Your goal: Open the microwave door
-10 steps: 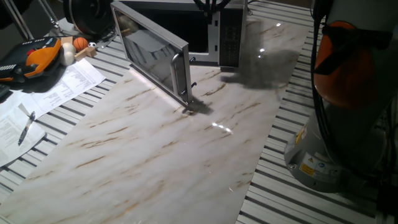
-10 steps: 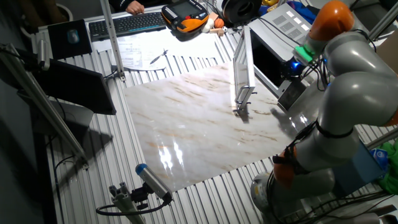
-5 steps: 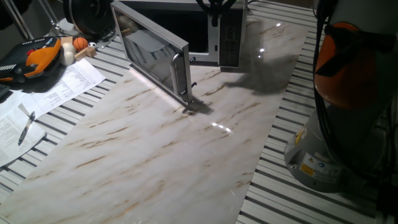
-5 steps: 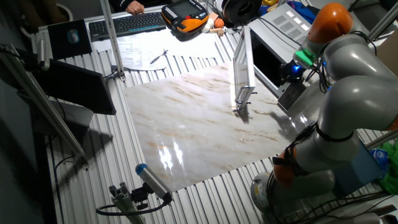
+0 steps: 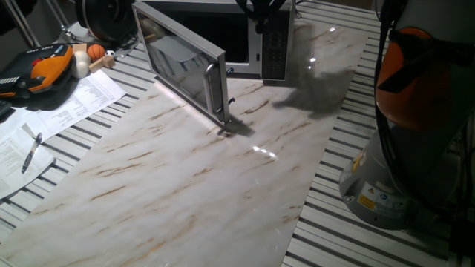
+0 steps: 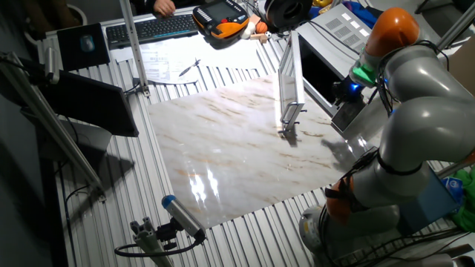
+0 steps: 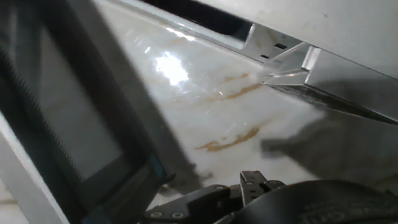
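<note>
The microwave door (image 5: pixel 185 70) stands swung wide open, jutting out from the microwave (image 5: pixel 245 37) over the marble-patterned table (image 5: pixel 193 178), its silver handle (image 5: pixel 210 87) on the free edge nearest the table's middle. From the other side the door (image 6: pixel 288 78) shows edge-on, with the dark open cavity of the microwave (image 6: pixel 326 67) behind it. My gripper (image 5: pixel 256 9) sits up by the top front of the microwave, beside the button panel (image 5: pixel 276 44), and is mostly cut off by the frame; its jaws are shut, and it seems to be apart from the door. Looking along my fingers, I see the door's dark window (image 7: pixel 68 124) on one side and the table's veined surface (image 7: pixel 211 93) beyond. Away from the microwave, papers (image 5: pixel 70 104) and a pen (image 5: pixel 31 152) lie at the table's edge, next to an orange-and-black controller (image 5: pixel 44 67). A keyboard (image 6: pixel 145 28) lies farther off.
</note>
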### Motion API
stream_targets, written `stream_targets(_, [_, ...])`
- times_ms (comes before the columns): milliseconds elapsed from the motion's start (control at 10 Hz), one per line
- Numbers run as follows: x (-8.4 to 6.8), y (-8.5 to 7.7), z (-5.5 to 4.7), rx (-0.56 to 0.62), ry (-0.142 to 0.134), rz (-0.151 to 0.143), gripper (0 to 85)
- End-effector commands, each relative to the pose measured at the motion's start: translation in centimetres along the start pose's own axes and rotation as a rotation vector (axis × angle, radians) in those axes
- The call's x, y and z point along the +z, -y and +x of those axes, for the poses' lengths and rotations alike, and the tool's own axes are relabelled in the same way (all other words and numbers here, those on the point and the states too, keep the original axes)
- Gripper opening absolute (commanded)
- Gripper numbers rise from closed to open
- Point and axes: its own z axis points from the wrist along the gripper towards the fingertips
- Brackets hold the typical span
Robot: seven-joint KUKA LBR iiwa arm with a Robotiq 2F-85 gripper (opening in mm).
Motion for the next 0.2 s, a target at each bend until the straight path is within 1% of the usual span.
stream_targets(0, [0.24, -0.07, 0.22, -0.061, 0.000, 0.002, 0.0])
stream_targets(100, [0.48, -0.15, 0.61, -0.060, 0.007, 0.001, 0.0])
